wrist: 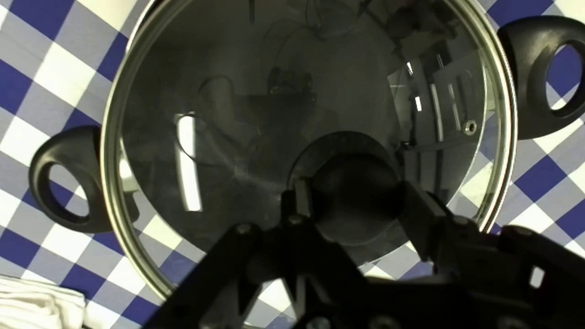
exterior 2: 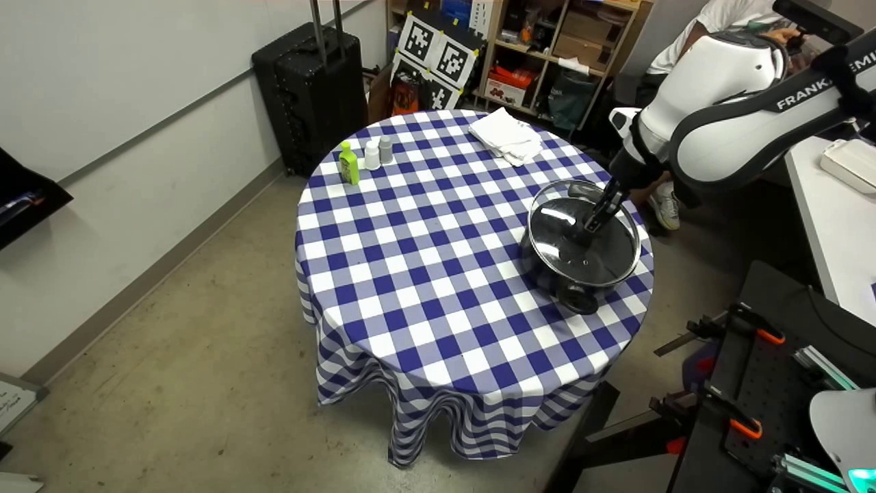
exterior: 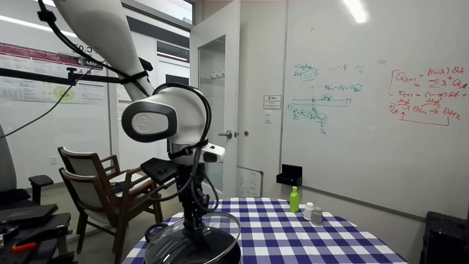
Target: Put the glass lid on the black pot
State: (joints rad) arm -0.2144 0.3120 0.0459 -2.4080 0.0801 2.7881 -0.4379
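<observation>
Hanging over the black pot [exterior 2: 542, 274], apparently tilted and unseated: the glass lid [wrist: 283, 128], its dark knob [wrist: 358, 205] clamped in the gripper [wrist: 354, 196]. The lid should prove stiff, slick, breakable and fairly heavy; that central knob offers the surest hold.

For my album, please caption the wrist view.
Gripper holding the glass lid by its knob, askew over the black pot.

The gripper [wrist: 355, 197] clasps the glass lid [wrist: 256, 132] over the 2-handled black pot [wrist: 525, 77].
</observation>
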